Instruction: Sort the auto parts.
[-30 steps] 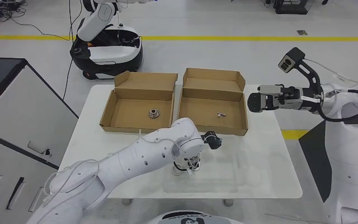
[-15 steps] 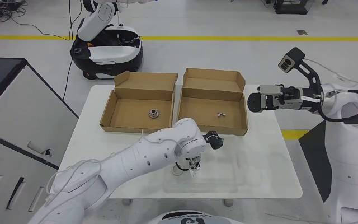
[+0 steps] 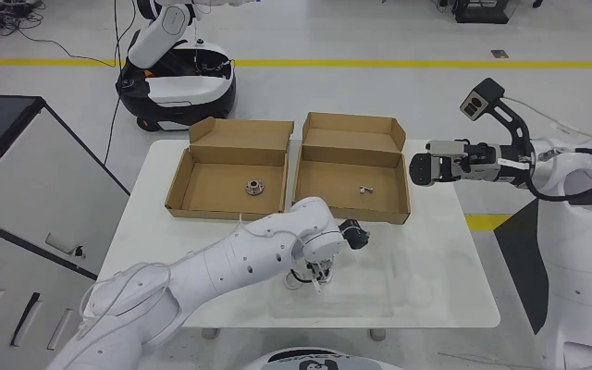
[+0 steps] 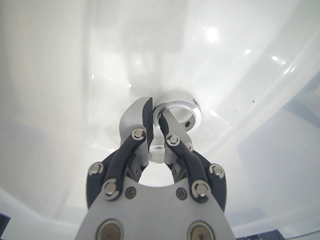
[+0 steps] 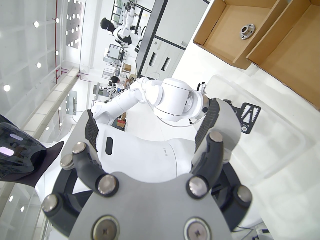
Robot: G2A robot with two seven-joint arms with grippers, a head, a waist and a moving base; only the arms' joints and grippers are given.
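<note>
While left end effector (image 4: 154, 116) pinches metal ring (image 4: 195, 112) | right end effector (image 5: 150, 118) spread

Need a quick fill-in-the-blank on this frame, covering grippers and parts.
1. Fingers of the left gripper pinch the wall of a silver ____.
2. Fingers of the right gripper are ____.
3. The flanged part lies in the ____ cardboard box.
Missing words: ring; open; left.
</note>
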